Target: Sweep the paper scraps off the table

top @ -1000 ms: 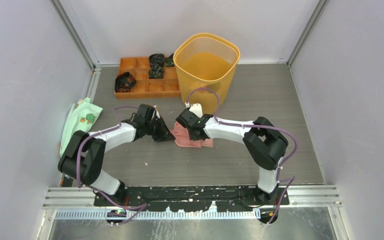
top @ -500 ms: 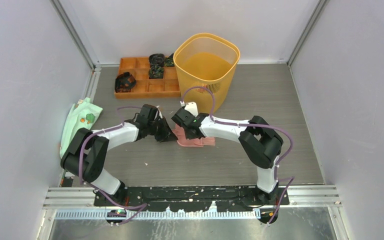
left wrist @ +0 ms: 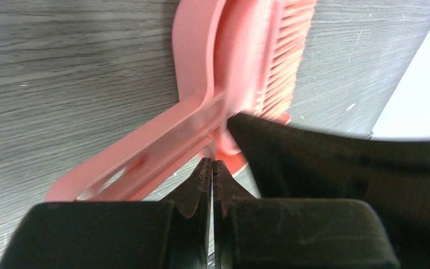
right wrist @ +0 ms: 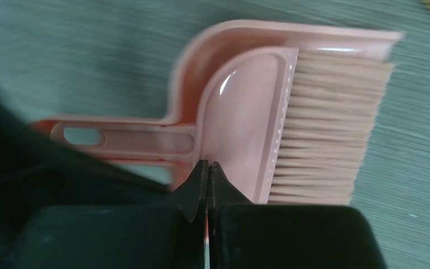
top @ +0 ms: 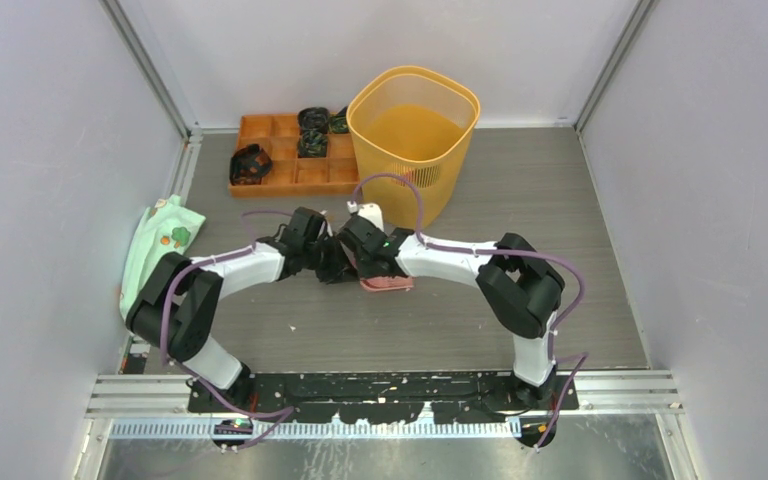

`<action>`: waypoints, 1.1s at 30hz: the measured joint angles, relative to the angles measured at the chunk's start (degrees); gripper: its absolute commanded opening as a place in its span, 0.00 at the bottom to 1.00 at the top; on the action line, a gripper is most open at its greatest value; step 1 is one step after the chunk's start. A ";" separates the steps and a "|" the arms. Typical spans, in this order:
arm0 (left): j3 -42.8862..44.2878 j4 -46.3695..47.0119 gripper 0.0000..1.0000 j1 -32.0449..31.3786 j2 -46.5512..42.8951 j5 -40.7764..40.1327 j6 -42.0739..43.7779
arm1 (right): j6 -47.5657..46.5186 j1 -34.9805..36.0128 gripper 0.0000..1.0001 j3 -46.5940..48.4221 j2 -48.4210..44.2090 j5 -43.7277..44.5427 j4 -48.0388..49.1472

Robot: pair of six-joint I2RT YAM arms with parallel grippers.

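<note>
Both claws clenched, left on the dustpan's thin edge, right on the brush's. Left gripper (left wrist: pixel 213 166) and right gripper (right wrist: pixel 208 168) meet over pink plastic dustpan (right wrist: pixel 229 35) with nested pink bristle brush (right wrist: pixel 241 112). Both lie mid-way across dark grey wood-grain table (top: pixel 560 200). Paper scraps: cannot make out.

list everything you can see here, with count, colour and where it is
table: one, dark grey wood grain, under everything
basket: one, yellow, far middle of the table
compartmented tray: one, orange, far left, beside the basket
looped bands: a few clumps, black and green, in the tray's compartments
cloth: one, mint green with cartoon prints, left edge of the table
dustpan: one, pink, centre of the table, by both grippers
brush: one, pink with pale bristles, nested in the dustpan
paper scraps: none that I can make out in any view
left gripper: one, black, shut, tips pinching the dustpan's edge
right gripper: one, black, shut, tips pinching the brush's edge
</note>
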 measured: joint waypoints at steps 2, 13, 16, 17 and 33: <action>0.28 0.72 0.03 -0.94 0.50 0.02 -0.20 | 0.07 1.53 0.01 0.33 0.02 -2.73 2.64; 0.68 -2.01 0.53 -1.42 -0.31 -0.13 0.63 | -0.55 2.78 0.40 0.13 -1.18 -0.96 1.05; 0.87 -7.61 0.86 -1.77 -4.50 -1.86 1.86 | -0.42 3.76 0.72 -0.61 -5.49 3.89 -2.43; 0.92 -9.11 0.92 -1.73 -6.45 -2.43 2.60 | -0.24 3.89 0.85 -1.40 -8.26 5.46 -3.26; 5.38 -26.67 1.00 -2.01 -41.27 -39.43 12.94 | -5.07 -10.80 1.00 -32.98 -51.34 26.05 3.48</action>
